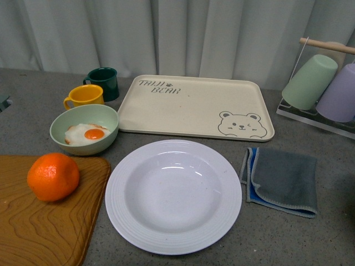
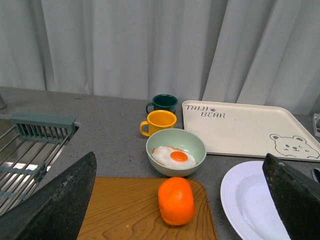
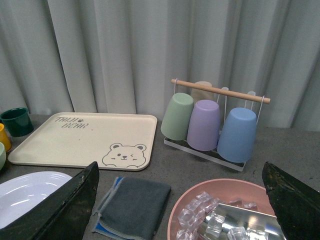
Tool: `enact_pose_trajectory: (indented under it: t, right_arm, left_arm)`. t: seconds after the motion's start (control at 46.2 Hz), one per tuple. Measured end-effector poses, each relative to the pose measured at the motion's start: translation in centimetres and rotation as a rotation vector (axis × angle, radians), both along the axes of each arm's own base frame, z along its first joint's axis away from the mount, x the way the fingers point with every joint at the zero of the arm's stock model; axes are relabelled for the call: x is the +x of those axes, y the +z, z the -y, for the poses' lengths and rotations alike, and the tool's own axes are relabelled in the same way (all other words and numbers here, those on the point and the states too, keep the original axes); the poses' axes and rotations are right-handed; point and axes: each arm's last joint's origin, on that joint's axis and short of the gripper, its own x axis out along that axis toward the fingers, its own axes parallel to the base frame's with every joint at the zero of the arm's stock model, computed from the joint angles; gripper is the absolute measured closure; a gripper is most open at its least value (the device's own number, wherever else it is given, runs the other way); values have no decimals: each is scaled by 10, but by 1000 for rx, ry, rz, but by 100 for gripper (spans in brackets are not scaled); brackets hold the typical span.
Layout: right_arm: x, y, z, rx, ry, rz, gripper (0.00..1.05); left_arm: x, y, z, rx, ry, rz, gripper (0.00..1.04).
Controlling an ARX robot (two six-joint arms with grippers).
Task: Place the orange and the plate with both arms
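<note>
The left claw [image 2: 180, 155] is spread wide, its two dark fingers [image 2: 60, 205] far apart with nothing between them. Ahead of it, clear of both fingers, the orange [image 2: 176, 200] rests on a wooden board [image 2: 125, 210], near the board's far edge. In the left wrist view the fruit looks a little taller than wide. In the front view it is nearly round, so no long axis can be told for certain.

The right claw [image 3: 180, 165] is spread wide as well and holds nothing. Beyond it lie a folded grey cloth [image 3: 135, 202] and a pink bowl [image 3: 200, 186] of ice.

In the front view the orange [image 1: 53, 176] is at the left, and the plate [image 1: 172, 194] lies flat on the grey counter [image 1: 33, 111] just beside the board [image 1: 44, 227]. The plate's hollow faces up and it is empty. Being round, it points no way. Behind the orange stands a pale green bowl [image 1: 83, 148] holding a fried egg [image 1: 89, 134], and further back are a yellow mug [image 1: 85, 96] and a dark green mug [image 1: 103, 83]. Behind the plate lies a cream bear tray [image 1: 188, 105]. At the far right a rack [image 3: 220, 91] carries upturned cups.
</note>
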Motion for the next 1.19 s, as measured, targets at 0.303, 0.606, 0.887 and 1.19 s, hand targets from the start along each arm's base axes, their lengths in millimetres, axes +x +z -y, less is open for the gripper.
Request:
enact_pose_trajectory:
  t: [0.303, 0.606, 0.887, 1.19]
  right_arm:
    - [0, 0, 0, 0, 0, 0, 9]
    - [0, 0, 0, 0, 0, 0, 9]
    - [0, 0, 0, 0, 0, 0, 9]
    - [0, 0, 0, 0, 0, 2, 9]
  left_arm:
    - [0, 0, 0, 0, 0, 0, 7]
    - [0, 0, 0, 0, 0, 0, 7]
    - [7, -5, 1, -89, 40, -185, 7]
    - [93, -10, 22, -157, -121, -448, 7]
